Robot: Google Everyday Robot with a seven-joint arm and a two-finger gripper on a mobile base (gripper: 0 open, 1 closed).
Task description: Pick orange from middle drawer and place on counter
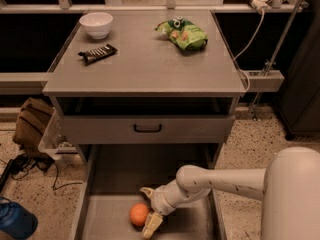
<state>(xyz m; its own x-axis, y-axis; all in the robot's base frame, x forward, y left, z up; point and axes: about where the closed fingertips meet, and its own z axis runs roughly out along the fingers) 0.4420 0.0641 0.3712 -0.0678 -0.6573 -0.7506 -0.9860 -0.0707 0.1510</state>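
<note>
Two fingers (151,226) of the gripper (149,209) stood spread apart inside the middle drawer (115,169), gripping nothing; the orange (139,214) lay at the mouth of their gap, on the drawer floor.

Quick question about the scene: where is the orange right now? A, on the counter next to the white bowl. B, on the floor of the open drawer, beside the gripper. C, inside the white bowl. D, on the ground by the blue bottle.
B: the orange lies on the floor of the pulled-out middle drawer, with the open gripper reaching in from its right side.
</note>
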